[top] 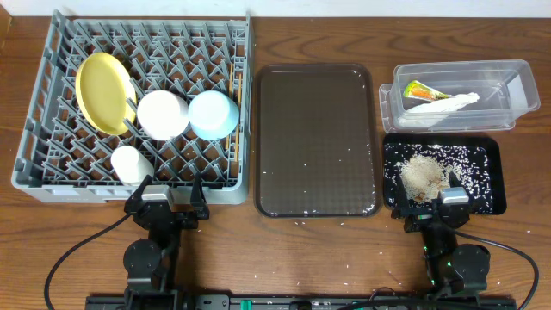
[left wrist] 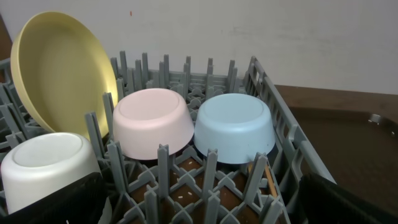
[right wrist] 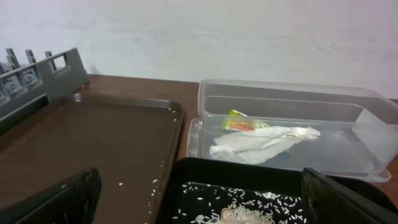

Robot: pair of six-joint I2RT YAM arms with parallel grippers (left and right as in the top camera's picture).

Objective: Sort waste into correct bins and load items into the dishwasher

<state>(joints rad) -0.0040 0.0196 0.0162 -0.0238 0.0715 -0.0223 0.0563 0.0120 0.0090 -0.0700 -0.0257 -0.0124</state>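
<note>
The grey dish rack (top: 39, 103) holds the yellow plate (top: 103, 91) on edge, the white bowl (top: 163, 114), the light blue bowl (top: 213, 114), the white cup (top: 130, 164) and chopsticks (top: 234, 120). The left wrist view shows the plate (left wrist: 59, 71), the white bowl (left wrist: 152, 121), the blue bowl (left wrist: 234, 126) and the cup (left wrist: 46, 163). The clear tub (top: 516, 95) holds the snack wrapper (top: 422, 89) and the napkin (top: 448, 103). The black tray (top: 486, 172) holds rice crumbs (top: 422, 176). My left gripper (top: 166, 196) is open at the rack's front edge. My right gripper (top: 430, 205) is open at the black tray's front edge.
A dark brown serving tray (top: 315, 138) lies between the rack and the bins, with a few stray rice grains on it and on the table in front. It also shows in the right wrist view (right wrist: 93, 143), left of the clear tub (right wrist: 292, 106).
</note>
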